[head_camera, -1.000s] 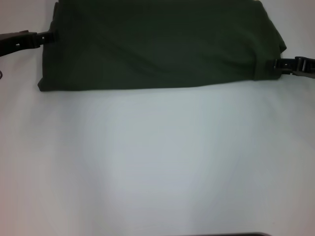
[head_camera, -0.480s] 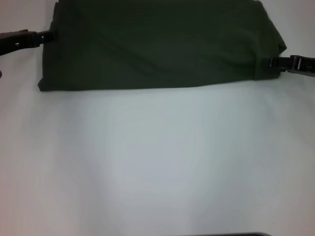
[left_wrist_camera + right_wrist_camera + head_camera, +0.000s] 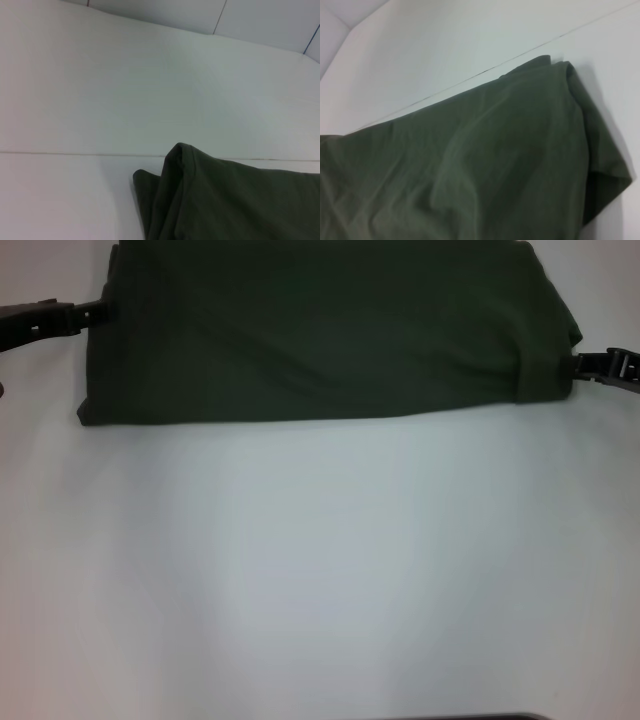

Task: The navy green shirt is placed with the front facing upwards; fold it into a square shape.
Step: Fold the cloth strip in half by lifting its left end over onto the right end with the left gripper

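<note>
Two pincers flank folded navy green shirt (image 3: 320, 330), right pincer (image 3: 578, 364) drawn back slightly, closing at shirt's edge, left pincer (image 3: 100, 312) unmoved, grips unclear

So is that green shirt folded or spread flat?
Folded: the navy green shirt lies as a compact band, with doubled layers at its corner in the wrist views.
</note>
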Robot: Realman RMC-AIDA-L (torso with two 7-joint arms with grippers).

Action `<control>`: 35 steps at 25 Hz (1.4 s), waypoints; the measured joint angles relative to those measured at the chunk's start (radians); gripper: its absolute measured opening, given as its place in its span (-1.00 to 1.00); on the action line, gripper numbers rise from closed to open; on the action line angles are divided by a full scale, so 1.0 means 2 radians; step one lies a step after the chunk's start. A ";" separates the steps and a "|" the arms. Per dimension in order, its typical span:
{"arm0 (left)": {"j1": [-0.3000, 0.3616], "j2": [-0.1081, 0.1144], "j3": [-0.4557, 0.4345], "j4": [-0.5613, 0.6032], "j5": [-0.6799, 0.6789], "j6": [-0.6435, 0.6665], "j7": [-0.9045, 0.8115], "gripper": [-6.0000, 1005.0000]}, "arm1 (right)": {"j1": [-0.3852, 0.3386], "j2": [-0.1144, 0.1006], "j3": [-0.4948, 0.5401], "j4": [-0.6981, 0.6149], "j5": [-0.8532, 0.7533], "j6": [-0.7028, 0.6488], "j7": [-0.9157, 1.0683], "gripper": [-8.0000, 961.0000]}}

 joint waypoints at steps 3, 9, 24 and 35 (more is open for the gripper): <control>0.001 0.000 0.000 0.000 0.000 0.000 0.000 0.86 | 0.000 0.000 0.001 0.000 0.000 0.000 -0.002 -0.59; 0.001 0.001 0.000 0.000 0.000 0.000 0.000 0.86 | 0.000 0.001 0.001 0.001 0.000 0.000 -0.005 -0.85; 0.011 0.021 0.000 0.000 0.008 0.061 -0.015 0.86 | -0.008 -0.003 0.003 0.000 0.013 -0.003 -0.011 -0.95; 0.009 0.039 0.002 0.004 0.078 0.123 -0.058 0.86 | -0.008 -0.003 0.004 -0.003 0.015 -0.005 -0.012 -0.93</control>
